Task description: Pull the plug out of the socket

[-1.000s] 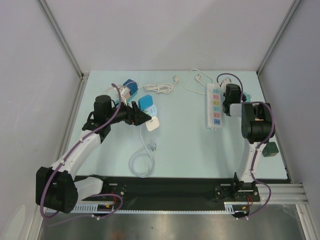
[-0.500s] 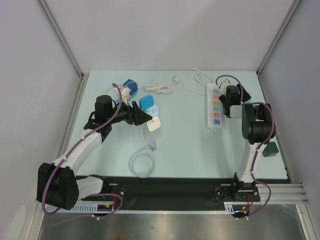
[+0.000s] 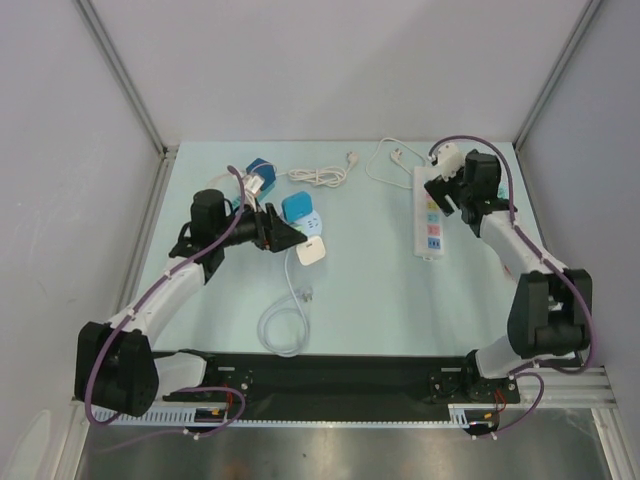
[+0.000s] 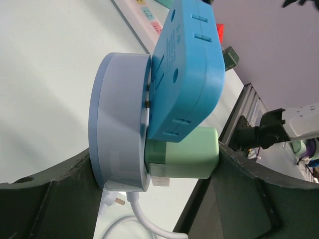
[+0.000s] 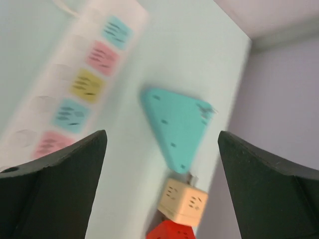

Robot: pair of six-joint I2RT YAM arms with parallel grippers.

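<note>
In the left wrist view a round pale-blue socket [image 4: 117, 114] carries a large blue plug [image 4: 187, 69] and a smaller green plug [image 4: 187, 157]. My left gripper [image 4: 154, 159] is shut across them, one finger on the socket's back and the other on the green plug's end. From above, the left gripper [image 3: 292, 233] sits mid-left with the blue plug [image 3: 297, 208] and pale socket [image 3: 312, 252] at its tips. My right gripper [image 3: 440, 190] hangs open over the far end of the power strip [image 3: 428, 215], with nothing between its fingers.
The socket's white cable [image 3: 283, 325] loops toward the near edge. A blue cube [image 3: 260, 170] and a coiled white cord [image 3: 318, 176] lie at the back. In the blurred right wrist view a teal triangular adapter [image 5: 177, 124], a beige cube [image 5: 183, 201] and a red cube [image 5: 172, 233] lie beside the strip [image 5: 84, 84].
My right gripper has opened, and it has risen and moved slightly left from beside the power strip to over its far end. The left gripper has shifted slightly right with the socket.
</note>
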